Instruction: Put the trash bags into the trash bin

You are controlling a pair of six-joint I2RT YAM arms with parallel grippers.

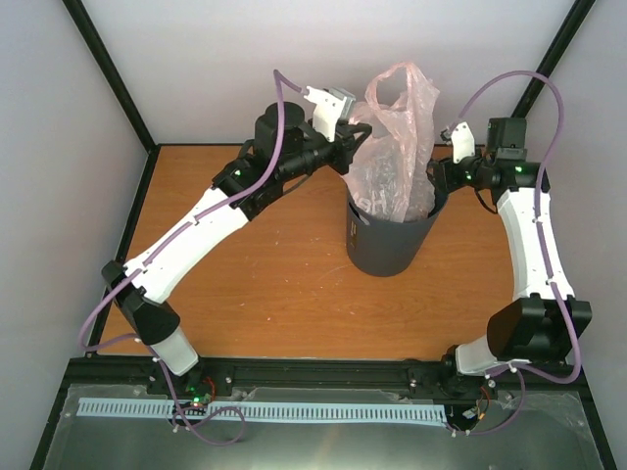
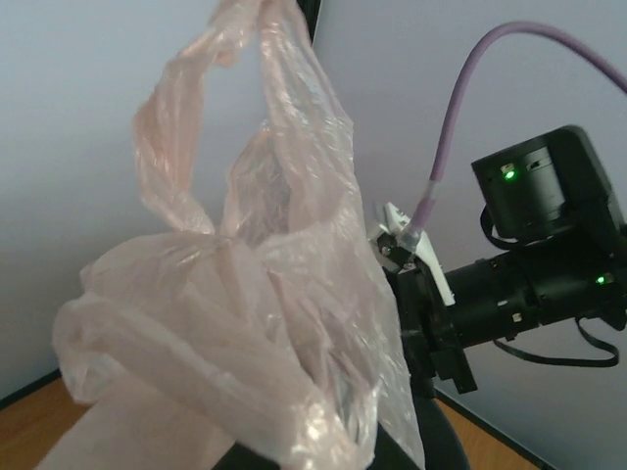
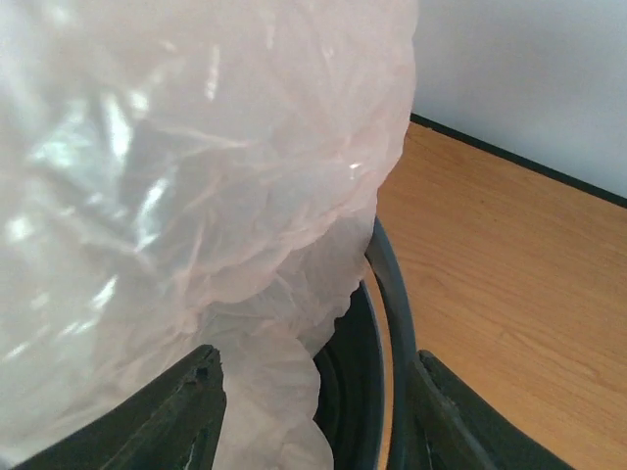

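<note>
The pale-pink trash bag [image 1: 392, 147] stands half inside the dark grey trash bin [image 1: 384, 245] at the table's middle, its handle loop sticking up well above the rim. My left gripper [image 1: 355, 137] is against the bag's upper left side. In the left wrist view the bag [image 2: 255, 323] fills the left and middle of the frame, covers my fingers and bunches toward them, so the gripper looks shut on the plastic. My right gripper [image 1: 439, 186] is open at the bin's right rim. In the right wrist view it [image 3: 313, 360] straddles the rim [image 3: 392, 313], with the bag [image 3: 196, 176] pressing against the inner finger.
The orange table [image 1: 265, 284] is enclosed by white walls with black frame posts at the back corners. The right arm's wrist [image 2: 539, 284] shows close behind the bag in the left wrist view. Both arm bases sit on the black rail [image 1: 323, 372] at the near edge.
</note>
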